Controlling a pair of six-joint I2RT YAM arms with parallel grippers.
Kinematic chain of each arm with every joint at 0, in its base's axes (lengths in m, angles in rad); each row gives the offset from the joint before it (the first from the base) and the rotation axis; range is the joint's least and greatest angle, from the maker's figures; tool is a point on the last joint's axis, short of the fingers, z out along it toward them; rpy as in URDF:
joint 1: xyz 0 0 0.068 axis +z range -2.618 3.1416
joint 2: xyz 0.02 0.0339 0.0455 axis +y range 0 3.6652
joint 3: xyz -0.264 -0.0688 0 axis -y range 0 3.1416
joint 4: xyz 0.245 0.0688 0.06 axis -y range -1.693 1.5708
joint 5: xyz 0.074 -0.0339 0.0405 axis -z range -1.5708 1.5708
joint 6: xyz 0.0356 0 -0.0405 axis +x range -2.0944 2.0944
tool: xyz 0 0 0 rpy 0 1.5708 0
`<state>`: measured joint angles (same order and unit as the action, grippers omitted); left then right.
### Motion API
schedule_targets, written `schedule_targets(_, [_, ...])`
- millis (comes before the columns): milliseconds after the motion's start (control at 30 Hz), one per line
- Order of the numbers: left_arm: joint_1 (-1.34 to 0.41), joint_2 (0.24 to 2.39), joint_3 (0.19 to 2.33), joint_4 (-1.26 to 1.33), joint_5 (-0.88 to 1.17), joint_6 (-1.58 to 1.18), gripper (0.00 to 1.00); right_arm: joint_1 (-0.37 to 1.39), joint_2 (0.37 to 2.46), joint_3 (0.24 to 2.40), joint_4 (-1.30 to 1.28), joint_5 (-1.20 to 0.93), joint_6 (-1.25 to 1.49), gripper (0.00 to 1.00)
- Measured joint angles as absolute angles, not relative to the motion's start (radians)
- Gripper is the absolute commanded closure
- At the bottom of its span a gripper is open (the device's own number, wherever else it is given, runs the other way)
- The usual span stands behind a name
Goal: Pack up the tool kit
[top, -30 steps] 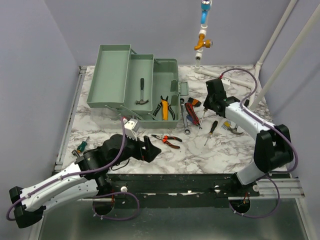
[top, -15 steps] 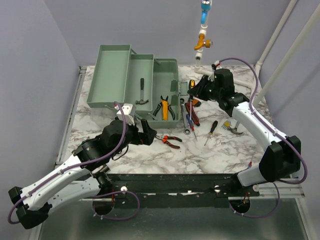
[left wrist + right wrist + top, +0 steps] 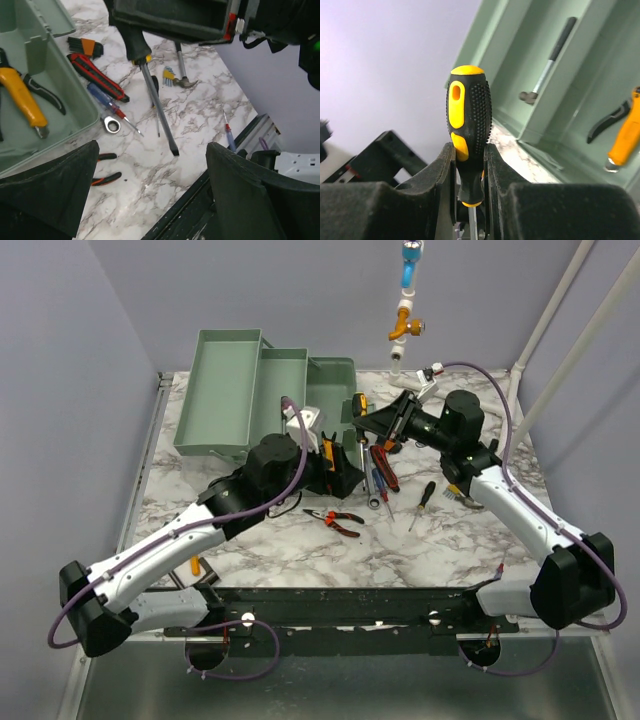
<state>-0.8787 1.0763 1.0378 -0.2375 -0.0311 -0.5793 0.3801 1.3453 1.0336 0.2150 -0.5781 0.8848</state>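
A green toolbox stands opened out on a marble surface, with its trays stepped back so each compartment can be reached from above. A small hammer lies in one tray and yellow pliers lie in the deep compartment, so packing looks partly done. The left arm stretches from the near left corner diagonally across the surface, with its wrist tipped downward. This puts the left pincer over the toolbox's near right corner. It is released, its fingers spread wide with nothing between them, probably ready for the next loose tool. Red-handled pliers lie just beneath it, and a ring wrench, a blue screwdriver and a red utility knife lie just beyond. To its right, the right pincer is clenched on the black and yellow handle of a long screwdriver. It grips low on the handle so the shaft slants down below the fingers. The tool appears lifted off the surface, likely so it can be carried over the toolbox wall. The right arm rises from the near right corner, its forearm running up the right side and its wrist turned left toward the toolbox's right edge. Right of that pincer, a black-handled screwdriver, hex keys and a claw hammer wait on the surface.
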Motion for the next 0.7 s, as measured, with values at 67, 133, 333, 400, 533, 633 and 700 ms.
schedule_targets(67, [-0.878,1.140,1.090,-0.215,-0.010,-0.579,0.17,0.381,1.317,1.021,0.247,-0.598,0.903,0.99])
schedule_targets(133, [-0.878,1.192,1.138,-0.196,-0.002,-0.579,0.21,0.384,1.297,1.015,0.270,-0.612,0.916,0.99])
schedule_targets(333, [-0.873,1.299,1.235,-0.153,0.023,-0.569,0.34,0.385,1.267,1.000,0.292,-0.628,0.943,0.99])
schedule_targets(400, [-0.870,1.313,1.245,-0.147,0.024,-0.566,0.40,0.385,1.266,0.989,0.292,-0.634,0.946,0.99])
schedule_targets(533, [-0.866,1.323,1.255,-0.142,0.023,-0.557,0.52,0.385,1.263,0.949,0.305,-0.648,0.964,0.99])
schedule_targets(633, [-0.863,1.327,1.256,-0.153,0.012,-0.551,0.78,0.384,1.261,0.925,0.329,-0.656,0.988,0.99])
schedule_targets(700, [-0.858,1.336,1.257,-0.157,-0.005,-0.544,1.00,0.382,1.257,0.913,0.351,-0.661,1.006,0.96])
